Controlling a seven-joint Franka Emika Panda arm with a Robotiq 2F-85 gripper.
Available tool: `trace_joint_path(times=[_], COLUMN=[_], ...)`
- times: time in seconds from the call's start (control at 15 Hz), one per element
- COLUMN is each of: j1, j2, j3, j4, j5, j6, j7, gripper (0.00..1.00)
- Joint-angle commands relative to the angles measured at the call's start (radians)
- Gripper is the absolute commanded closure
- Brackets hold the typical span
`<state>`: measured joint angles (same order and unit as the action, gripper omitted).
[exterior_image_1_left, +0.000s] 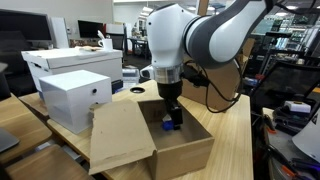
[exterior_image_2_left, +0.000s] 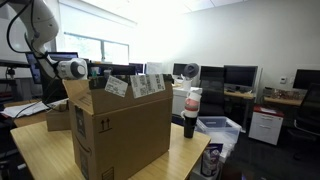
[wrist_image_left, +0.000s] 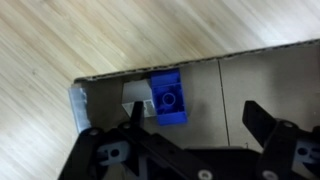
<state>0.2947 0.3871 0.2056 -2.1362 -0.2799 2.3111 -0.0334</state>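
My gripper (exterior_image_1_left: 172, 118) reaches down into an open cardboard box (exterior_image_1_left: 190, 148) on a wooden table. In the wrist view the jaws (wrist_image_left: 190, 125) are open and empty above the box floor. A blue block (wrist_image_left: 168, 98) lies on the box floor beside the left finger, with a small white item (wrist_image_left: 138, 96) next to it. The blue block also shows in an exterior view (exterior_image_1_left: 172, 126) just under the fingers. In an exterior view the box (exterior_image_2_left: 120, 130) hides the gripper; only the arm (exterior_image_2_left: 45, 35) shows behind it.
Two white boxes (exterior_image_1_left: 75, 85) stand beside the cardboard box, whose flap (exterior_image_1_left: 120, 135) hangs open toward the left. A stack of cups (exterior_image_2_left: 190, 112) stands on the table near the box. Desks, monitors (exterior_image_2_left: 240, 78) and a cabinet fill the background.
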Motion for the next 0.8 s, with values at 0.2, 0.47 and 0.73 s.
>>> trace_joint_path(times=[0.2, 0.47, 0.73], j1=[0.013, 0.028, 0.035], j2=[-0.066, -0.061, -0.043], j3=[0.004, -0.006, -0.013], j4=[-0.116, -0.156, -0.166], j5=[-0.007, -0.040, -0.035], j6=[0.042, 0.121, 0.204], j7=[0.057, 0.101, 0.124], gripper=[0.00, 0.00, 0.00])
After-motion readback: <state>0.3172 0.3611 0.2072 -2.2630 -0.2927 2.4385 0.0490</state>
